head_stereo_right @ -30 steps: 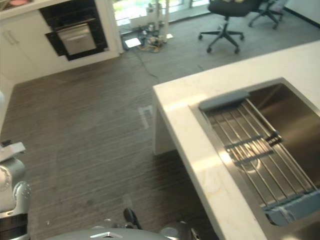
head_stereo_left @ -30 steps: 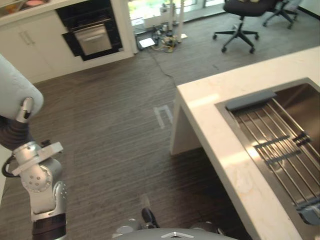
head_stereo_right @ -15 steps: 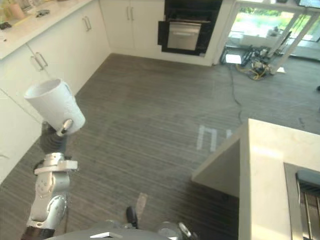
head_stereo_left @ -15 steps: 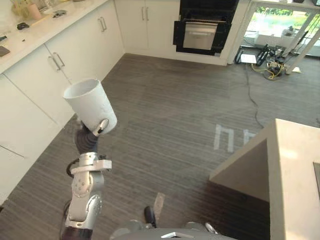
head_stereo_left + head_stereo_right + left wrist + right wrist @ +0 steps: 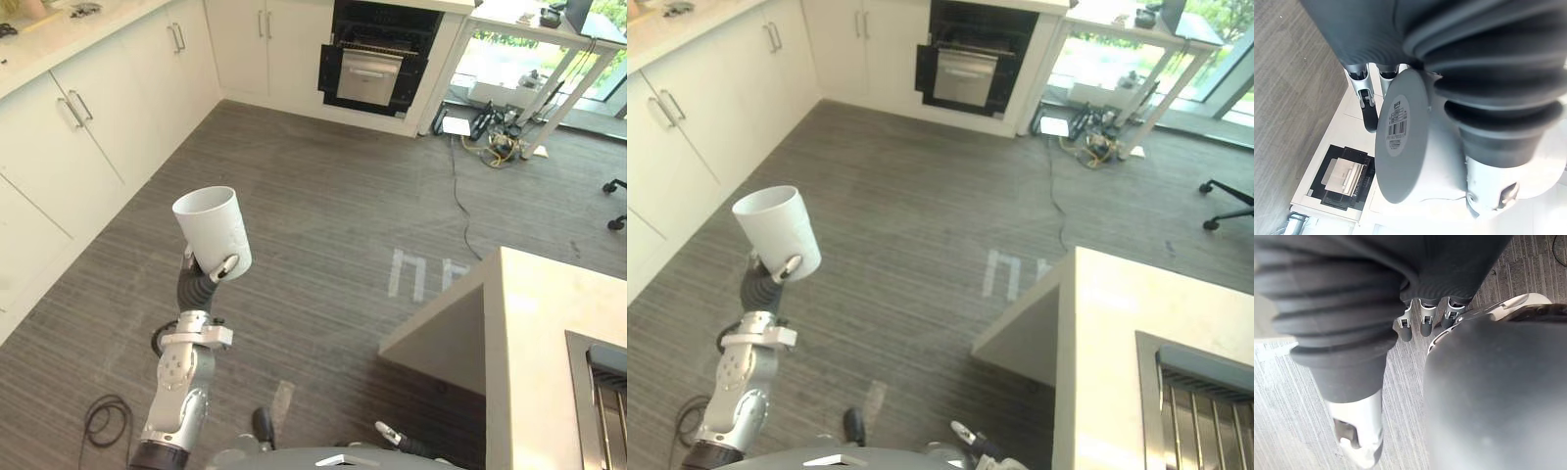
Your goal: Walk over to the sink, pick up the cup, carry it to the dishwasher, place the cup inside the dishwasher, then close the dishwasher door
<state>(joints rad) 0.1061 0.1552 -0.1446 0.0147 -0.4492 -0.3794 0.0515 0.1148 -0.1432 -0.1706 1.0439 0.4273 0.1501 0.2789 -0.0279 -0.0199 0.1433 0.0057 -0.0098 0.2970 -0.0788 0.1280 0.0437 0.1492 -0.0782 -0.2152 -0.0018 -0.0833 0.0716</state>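
The left hand (image 5: 226, 267) grips the white cup (image 5: 213, 230) and holds it up over the grey floor (image 5: 323, 215), on the left and well apart from the counter (image 5: 534, 323). The eye views show the cup's open top facing up, leaning a little. The left wrist view shows its flat round bottom (image 5: 1400, 147) with a sticker, and fingers (image 5: 1367, 110) curled on its side. A black machine (image 5: 377, 59) sits far off among white cupboards (image 5: 88, 117). The right wrist view shows the right hand (image 5: 1423, 322), fingers loose, over the floor.
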